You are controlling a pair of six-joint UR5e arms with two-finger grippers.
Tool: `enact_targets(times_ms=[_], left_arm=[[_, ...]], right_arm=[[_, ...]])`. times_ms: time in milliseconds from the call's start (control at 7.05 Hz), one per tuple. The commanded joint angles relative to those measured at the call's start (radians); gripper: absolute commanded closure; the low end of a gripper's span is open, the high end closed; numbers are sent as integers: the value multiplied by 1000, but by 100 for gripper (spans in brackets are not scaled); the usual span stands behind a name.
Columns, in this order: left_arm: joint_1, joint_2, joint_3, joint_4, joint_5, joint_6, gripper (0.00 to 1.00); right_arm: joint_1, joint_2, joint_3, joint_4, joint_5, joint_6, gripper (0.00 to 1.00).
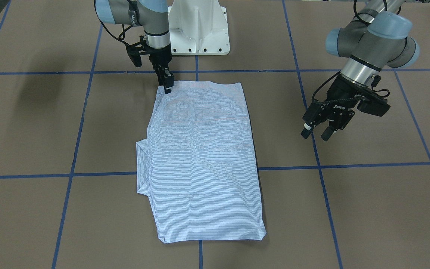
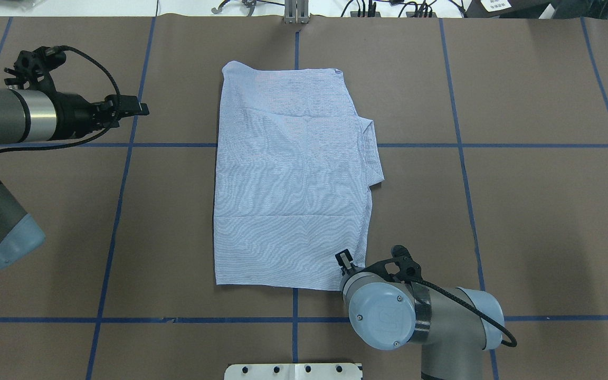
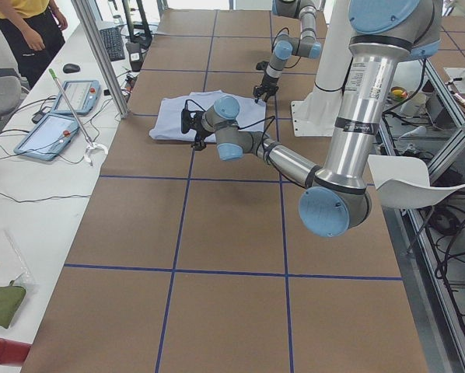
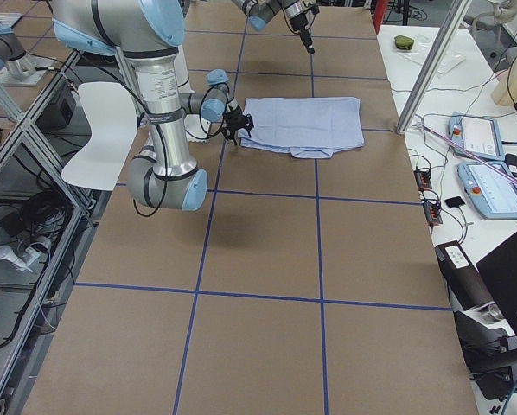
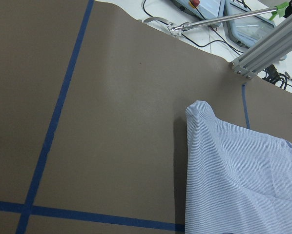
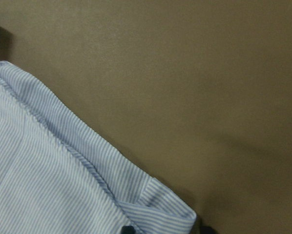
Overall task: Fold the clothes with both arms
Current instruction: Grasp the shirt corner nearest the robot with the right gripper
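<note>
The light blue striped shirt (image 1: 200, 157) lies flat in the middle of the table as a long folded rectangle (image 2: 288, 179), with a flap sticking out at one side (image 2: 372, 158). My right gripper (image 1: 167, 89) points down at the shirt corner nearest the robot base (image 2: 345, 259). In the right wrist view its two dark fingertips (image 6: 129, 229) show a gap with that corner (image 6: 156, 204) between them, so it looks open. My left gripper (image 1: 316, 133) hangs open above bare table, well off the shirt's side (image 2: 140, 108). The left wrist view shows the shirt's far corner (image 5: 204, 117).
The white pedestal base (image 1: 199, 30) stands behind the shirt. Blue tape lines (image 2: 124, 145) cross the brown table cover. An aluminium post (image 5: 268, 44), cables and tablets (image 3: 61, 116) sit past the far table edge, where a person (image 3: 22, 23) stands.
</note>
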Motion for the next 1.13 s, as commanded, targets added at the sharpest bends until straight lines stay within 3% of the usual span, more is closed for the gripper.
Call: enact_targets(times_ms=[0, 567, 851, 993], left_arm=[[0, 1, -3, 0, 1, 0, 14], [2, -1, -3, 0, -1, -20, 14], [26, 10, -44, -2, -2, -229, 11], [131, 22, -105, -2, 2, -359, 1]], right_arm=[[0, 0, 4, 0, 3, -1, 100], [8, 6, 43, 26, 23, -2, 100], [18, -8, 81, 18, 46, -2, 100], [18, -8, 90, 18, 47, -2, 100]])
